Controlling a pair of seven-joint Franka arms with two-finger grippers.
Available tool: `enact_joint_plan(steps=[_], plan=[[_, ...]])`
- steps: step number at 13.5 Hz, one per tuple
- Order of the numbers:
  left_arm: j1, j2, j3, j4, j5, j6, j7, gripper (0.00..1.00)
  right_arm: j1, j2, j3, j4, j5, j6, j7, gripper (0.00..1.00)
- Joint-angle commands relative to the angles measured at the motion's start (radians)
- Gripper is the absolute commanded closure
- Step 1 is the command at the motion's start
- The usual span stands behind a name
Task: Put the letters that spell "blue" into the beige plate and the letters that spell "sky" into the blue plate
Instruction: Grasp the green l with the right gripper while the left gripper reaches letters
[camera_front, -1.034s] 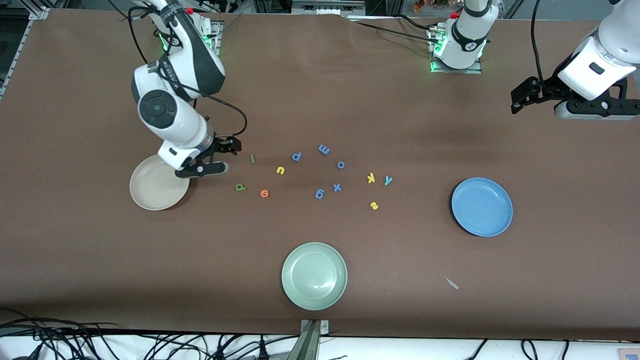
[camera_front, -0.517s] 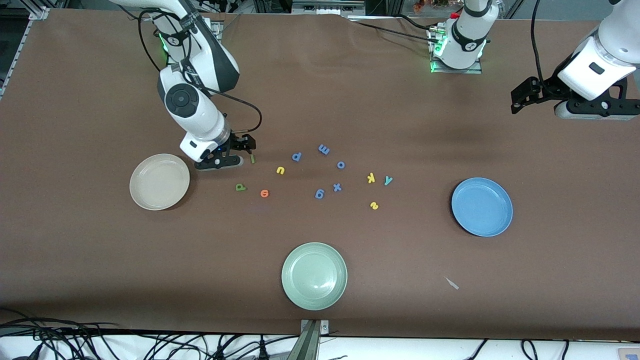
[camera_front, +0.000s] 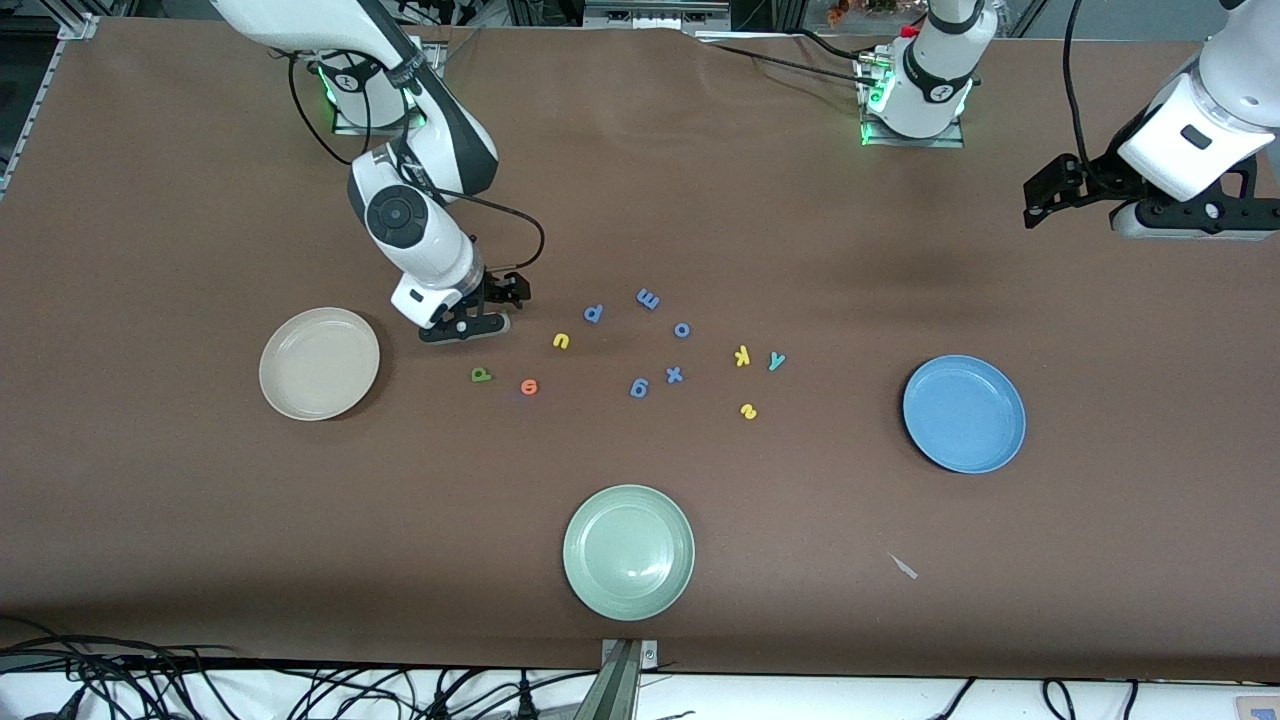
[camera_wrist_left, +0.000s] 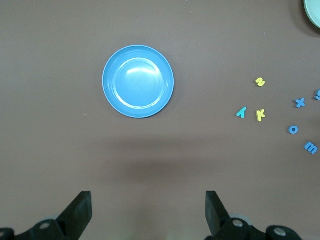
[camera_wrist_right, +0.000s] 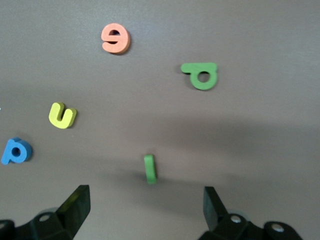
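The right gripper has moved from the rim of the beige plate toward the middle of the table and now hangs, jaws wide, over the green l. In the front view it now hides that letter, and the plate is fully uncovered. The right arm's elbow has swung along with it.

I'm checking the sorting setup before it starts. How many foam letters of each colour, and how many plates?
Blue foam letters: 5, such as the p
Yellow foam letters: 3, such as the u
Green foam letters: 2, the p and the thin l bar
Orange foam e: 1
Teal foam y: 1
Round plates: 3, beige, blue, pale green
Total: 15
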Motion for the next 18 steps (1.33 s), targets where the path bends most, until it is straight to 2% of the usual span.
enact_joint_plan(steps=[1, 3, 6, 7, 11, 13, 15, 18], plan=[[0.002, 0.004, -0.003, 0.010, 0.020, -0.004, -0.008, 0.00, 0.004, 0.048, 0.002, 0.006, -0.008, 0.063, -0.005, 0.04], [0.002, 0.004, -0.005, 0.010, 0.017, -0.004, -0.008, 0.00, 0.009, 0.051, 0.002, 0.008, -0.009, 0.061, -0.016, 0.12], [-0.002, 0.011, -0.005, 0.015, 0.017, -0.004, -0.008, 0.00, 0.007, 0.068, 0.001, 0.005, -0.009, 0.058, -0.028, 0.28], [-0.002, 0.030, -0.003, 0.056, 0.017, -0.004, -0.008, 0.00, 0.006, 0.077, -0.001, 0.003, -0.008, 0.058, -0.028, 0.35], [-0.019, 0.114, -0.002, 0.107, 0.023, -0.006, -0.004, 0.00, 0.006, 0.089, -0.004, 0.003, -0.008, 0.055, -0.026, 0.42], [-0.039, 0.142, -0.003, 0.105, 0.018, 0.014, -0.001, 0.00, 0.006, 0.091, -0.004, 0.005, -0.008, 0.055, -0.026, 0.53], [-0.068, 0.166, -0.005, 0.092, 0.012, 0.066, -0.001, 0.00, 0.006, 0.091, -0.004, 0.006, -0.008, 0.055, -0.026, 0.69], [-0.099, 0.252, -0.008, 0.075, -0.054, 0.150, -0.001, 0.00, 0.006, 0.108, -0.004, 0.009, -0.008, 0.058, -0.026, 0.85]])
